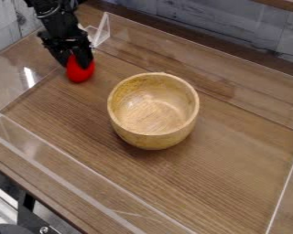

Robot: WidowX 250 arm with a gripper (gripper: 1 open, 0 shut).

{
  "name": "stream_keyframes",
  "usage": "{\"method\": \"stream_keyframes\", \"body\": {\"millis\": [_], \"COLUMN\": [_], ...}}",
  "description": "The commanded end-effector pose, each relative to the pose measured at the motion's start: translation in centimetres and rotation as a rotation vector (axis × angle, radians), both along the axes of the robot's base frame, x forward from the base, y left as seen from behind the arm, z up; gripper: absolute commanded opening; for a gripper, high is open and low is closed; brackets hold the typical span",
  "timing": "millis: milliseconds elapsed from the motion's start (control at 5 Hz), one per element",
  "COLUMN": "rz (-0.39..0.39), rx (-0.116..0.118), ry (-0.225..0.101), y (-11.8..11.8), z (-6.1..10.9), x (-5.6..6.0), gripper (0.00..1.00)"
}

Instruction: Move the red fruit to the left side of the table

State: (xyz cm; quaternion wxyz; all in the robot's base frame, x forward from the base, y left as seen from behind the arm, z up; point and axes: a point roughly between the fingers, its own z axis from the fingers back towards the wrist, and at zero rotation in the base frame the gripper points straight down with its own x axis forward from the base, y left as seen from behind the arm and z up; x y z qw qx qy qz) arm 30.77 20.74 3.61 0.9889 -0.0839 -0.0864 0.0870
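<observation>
— What are you seeing at the gripper?
— I'm looking at the gripper (76, 52) near the upper left of my camera view, and its dark fingers are spreading wide, one to each side of the red fruit (80, 68).
— Are you holding the fruit, then?
— I'm not gripping it; the jaws are standing apart around its upper part. Whether a fingertip is brushing its skin, I cannot tell at this size.
— Where exactly is the fruit sitting?
— It's resting on the brown wood-grain table (222, 174), over on the left side of my view, toward the far end. Its bright red body is showing below the fingers, while its top is partly hidden by them.
— And the arm?
— I'm seeing the dark arm (76, 11) reaching in from the top edge of the picture, with the gripper pointing down at the fruit.
— Anything else on the tabletop?
— Yes, the round, light wooden bowl (153, 105) is standing upright near the middle of the view, its opening facing up. It's lying nearer to me than the fruit and to the right of it, with bare wood showing between the two.
— What's along the left edge?
— I'm making out a clear acrylic wall (17, 80) there, catching some pale reflections.
</observation>
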Motion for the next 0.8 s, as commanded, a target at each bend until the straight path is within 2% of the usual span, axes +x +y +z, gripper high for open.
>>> {"method": "stream_keyframes", "body": {"millis": [0,200,400,600], "rz": [-0.050,-0.060,-0.077,-0.064], "rx": [0.023,0.008,-0.009,-0.016], "ry": [-0.036,-0.032,-0.030,-0.031], "y": [0.9,1.0,0.9,0.4], "z": [1.4,2.3,3.2,2.3], "x": [0.0,0.2,0.3,0.7], "gripper": [0.00,1.00,1.00,1.00]}}
